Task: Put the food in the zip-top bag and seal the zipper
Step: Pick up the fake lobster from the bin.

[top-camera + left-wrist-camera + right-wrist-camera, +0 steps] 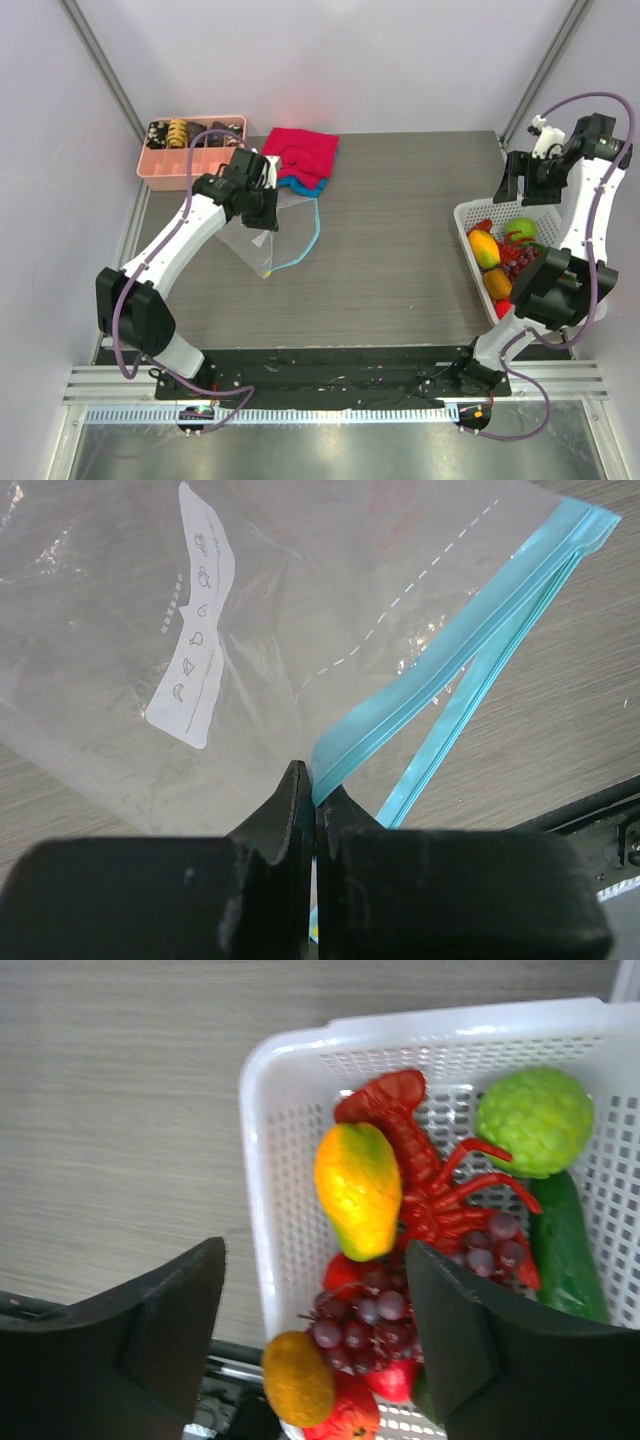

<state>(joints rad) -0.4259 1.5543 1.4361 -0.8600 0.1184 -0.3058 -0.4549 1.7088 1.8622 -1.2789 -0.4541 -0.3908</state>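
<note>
**Arm pose.** The left arm reaches forward and inward from its base. Its left gripper [264,212] is tipped down over a clear, floppy rectangular plastic zip-top bag [250,242], which hangs from its jaws well to the left of the white plastic mesh basket [463,215]. The right arm folds up and back on itself, so that the right gripper [517,186] hangs above the far end of that basket.

**View differences.** Only the left wrist view shows the left gripper [315,785] with its jaws pressed together on the near end of the teal-blue zipper strip [450,660]. It also shows the bag's [300,590] white printed label [195,650]. The strip's two tracks appear to part beyond the pinch, though the angle leaves this uncertain. The right wrist view shows the right gripper [315,1260] spread wide and holding nothing.

**Task objects.** All the glossy plastic toy food sits inside the basket [300,1050], directly beneath the spread fingers:
- a red lobster [420,1160]
- a yellow-orange mango [357,1190]
- a bumpy green fruit [535,1120]
- a purple grape cluster [370,1310]
- a small orange fruit [297,1380]
- a dark green cucumber [565,1250]

**Other objects.** A pink plastic tray [190,160] and folded red and blue cloths [300,155] lie far to the left of the basket, beyond the bag.
</note>
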